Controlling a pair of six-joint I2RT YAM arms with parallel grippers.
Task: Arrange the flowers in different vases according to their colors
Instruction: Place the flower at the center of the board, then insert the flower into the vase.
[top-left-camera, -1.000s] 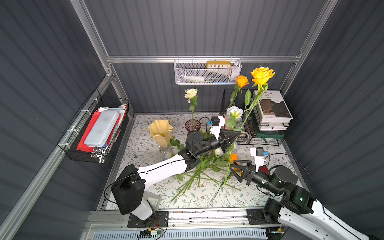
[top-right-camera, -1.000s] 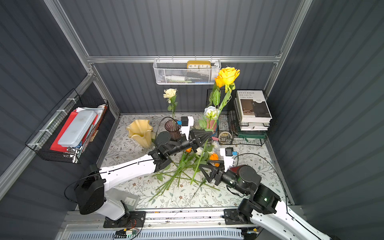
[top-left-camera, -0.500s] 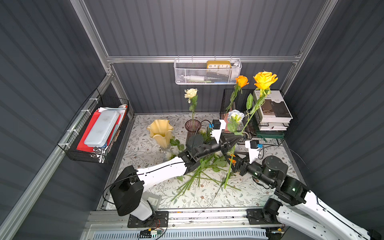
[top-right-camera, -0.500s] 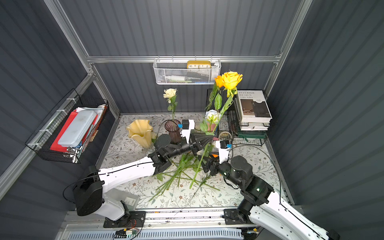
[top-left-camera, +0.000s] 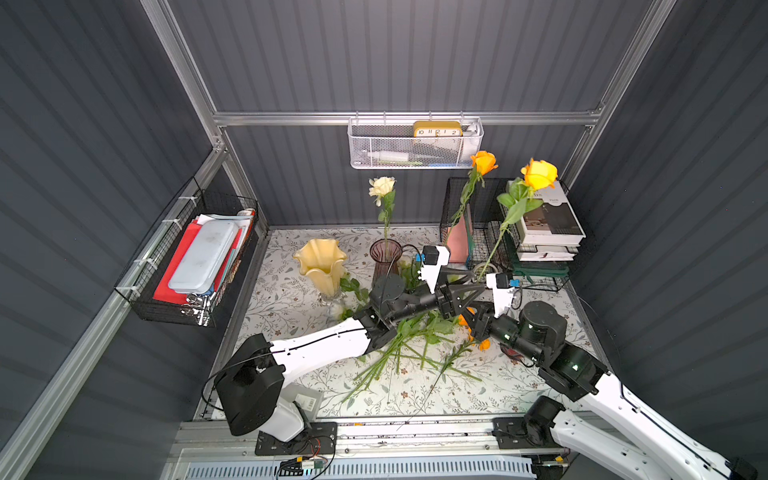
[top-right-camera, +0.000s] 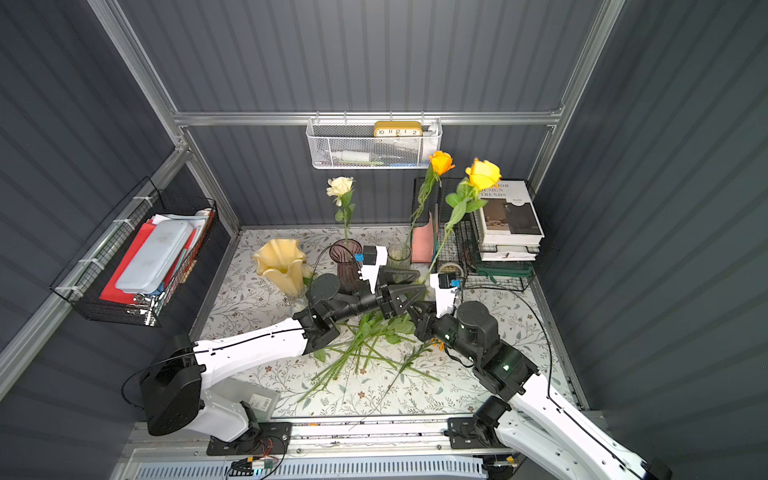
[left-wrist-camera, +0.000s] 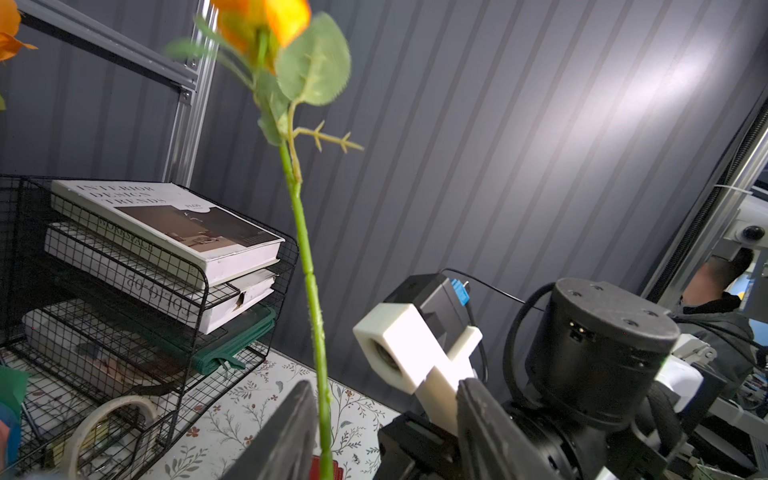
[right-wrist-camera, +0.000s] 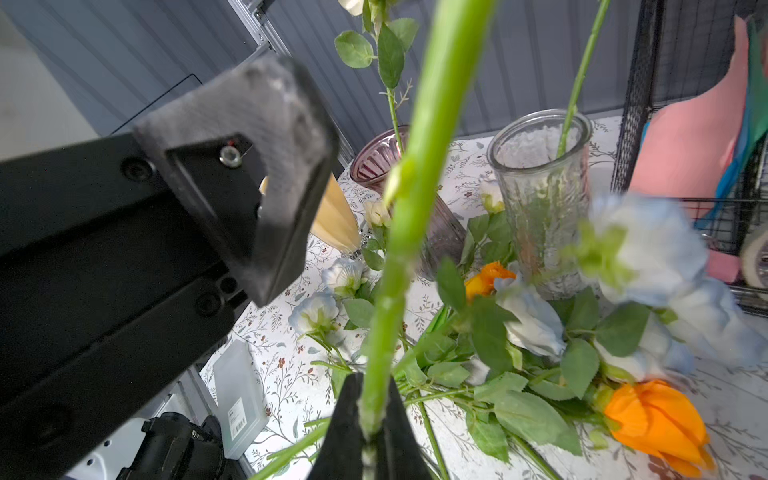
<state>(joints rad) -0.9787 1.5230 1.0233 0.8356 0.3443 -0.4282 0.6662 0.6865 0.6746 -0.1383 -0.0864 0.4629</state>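
Early going: the purple vase (top-left-camera: 385, 253) is holding one cream rose (top-left-camera: 381, 187), the clear vase (top-right-camera: 398, 255) one orange rose (top-left-camera: 483, 162), and the yellow vase (top-left-camera: 320, 266) is looking empty. The right gripper (right-wrist-camera: 368, 432) is clamping the stem of a yellow rose (top-left-camera: 539, 173), upright near the clear vase. The left gripper (left-wrist-camera: 384, 386) is standing with jaws apart around that stem. Most flowers (top-left-camera: 415, 332) are lying piled on the table (top-left-camera: 282, 291).

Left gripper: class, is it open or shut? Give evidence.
Open: the fingers of the left gripper stand apart in its wrist view, the yellow rose stem beside one; the right gripper pinches that stem.
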